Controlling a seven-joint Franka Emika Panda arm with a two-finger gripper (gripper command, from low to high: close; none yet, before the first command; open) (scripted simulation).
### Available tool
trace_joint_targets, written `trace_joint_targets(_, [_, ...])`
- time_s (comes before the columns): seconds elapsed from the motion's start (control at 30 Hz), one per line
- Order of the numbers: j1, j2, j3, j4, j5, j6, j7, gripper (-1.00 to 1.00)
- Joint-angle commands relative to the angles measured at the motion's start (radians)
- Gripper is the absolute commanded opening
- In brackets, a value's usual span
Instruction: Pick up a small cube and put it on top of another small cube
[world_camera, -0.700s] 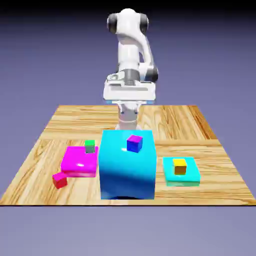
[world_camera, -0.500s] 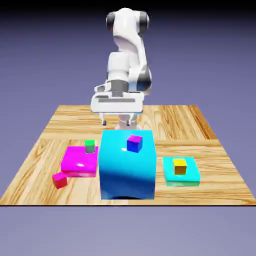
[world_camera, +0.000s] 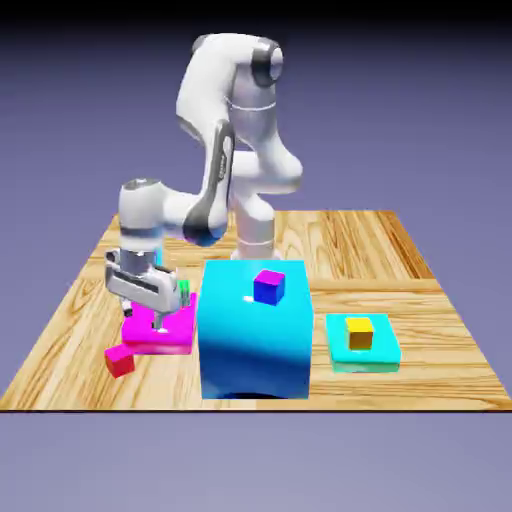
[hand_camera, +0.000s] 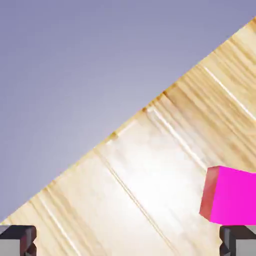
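Having swung over magenta slab: end effector

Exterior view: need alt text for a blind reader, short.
A white robot arm leans toward the exterior view's left, its open tool low over a flat magenta slab on a wooden table. A small red cube lies by the slab's front corner and a small green-topped cube shows behind the tool. A big cyan block stands mid-table.

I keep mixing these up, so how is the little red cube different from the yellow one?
The red cube sits straight on the wooden table; the yellow cube sits on a flat cyan slab. The red one is at the exterior view's left, the yellow one at its right. Both look similar in size.
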Motion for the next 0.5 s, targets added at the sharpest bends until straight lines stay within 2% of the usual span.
trace_joint_targets(0.0, [-0.012,0.036,-0.013,0.019,0.009,-0.014,0.006,0.00])
trace_joint_targets(0.13, [-0.041,0.124,-0.043,0.065,0.032,-0.048,0.021,0.00])
trace_joint_targets(0.33, [-0.099,0.308,0.039,0.114,0.156,0.081,-0.071,0.00])
trace_joint_targets(0.37, [-0.099,0.308,0.039,0.114,0.156,0.081,-0.071,-1.00])
trace_joint_targets(0.47, [-0.076,0.236,0.007,0.095,0.107,0.030,-0.035,-1.00])
